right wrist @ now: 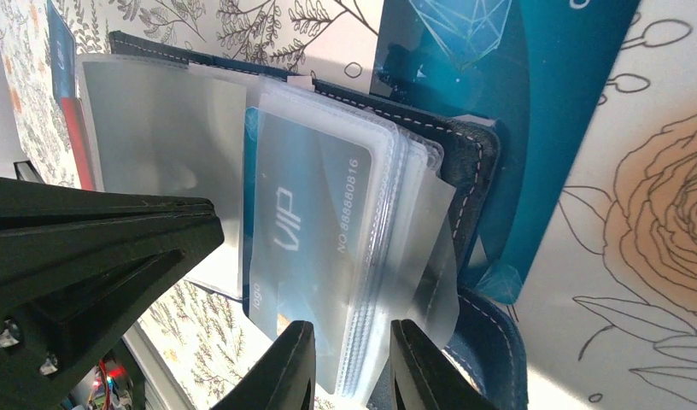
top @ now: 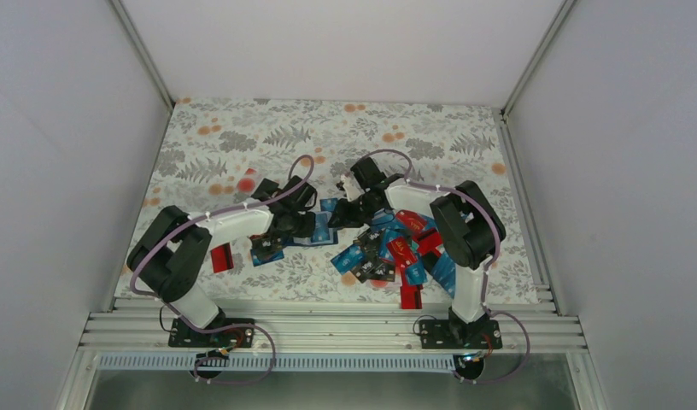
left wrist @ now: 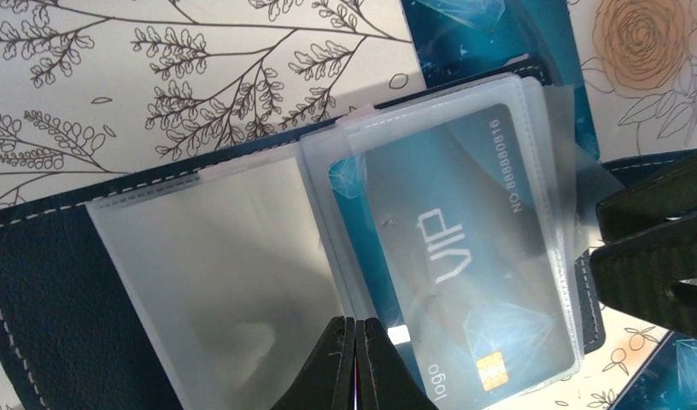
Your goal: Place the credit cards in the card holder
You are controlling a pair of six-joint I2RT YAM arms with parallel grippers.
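The card holder lies open between my two grippers. Its navy cover and clear sleeves show in the left wrist view. A teal VIP card sits in one sleeve and also shows in the right wrist view. My left gripper is shut, with its tips over the sleeves near the fold. My right gripper is part open at the stack of sleeves at the holder's outer edge. The loose credit cards lie in a heap under the right arm.
A teal card lies partly under the holder's far edge. A red card and a dark card lie near the left arm. White walls stand on three sides, and a metal rail runs along the front.
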